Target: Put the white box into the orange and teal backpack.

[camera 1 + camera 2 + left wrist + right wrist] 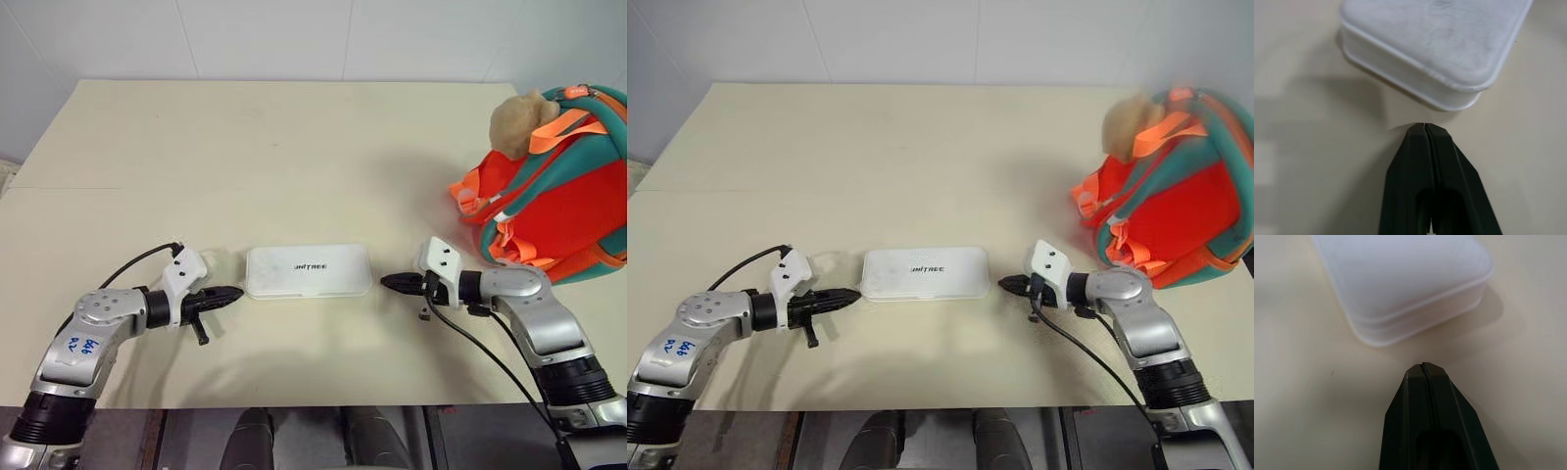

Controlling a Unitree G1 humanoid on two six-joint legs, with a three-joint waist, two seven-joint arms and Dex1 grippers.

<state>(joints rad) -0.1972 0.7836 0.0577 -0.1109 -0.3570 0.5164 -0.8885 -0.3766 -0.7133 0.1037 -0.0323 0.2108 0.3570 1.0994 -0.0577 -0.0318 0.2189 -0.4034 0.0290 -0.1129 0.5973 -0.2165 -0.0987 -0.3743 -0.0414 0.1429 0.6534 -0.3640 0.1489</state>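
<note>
White box (308,270) flat on table (245,147), between pressed-together left tool (236,293) and right tool (385,283); backpack (554,191) cut off.

We see a pale cream surface (245,147) filling most of the head views, matte and evenly lit, with soft shadows lying on it. A thin seam crosses the surface near its left edge. Behind the surface's far edge rises a white wall (294,39), marked by faint panel joints, a few upright or slanting. Below the surface's near edge we make out a strip of dark floor (186,441).
</note>
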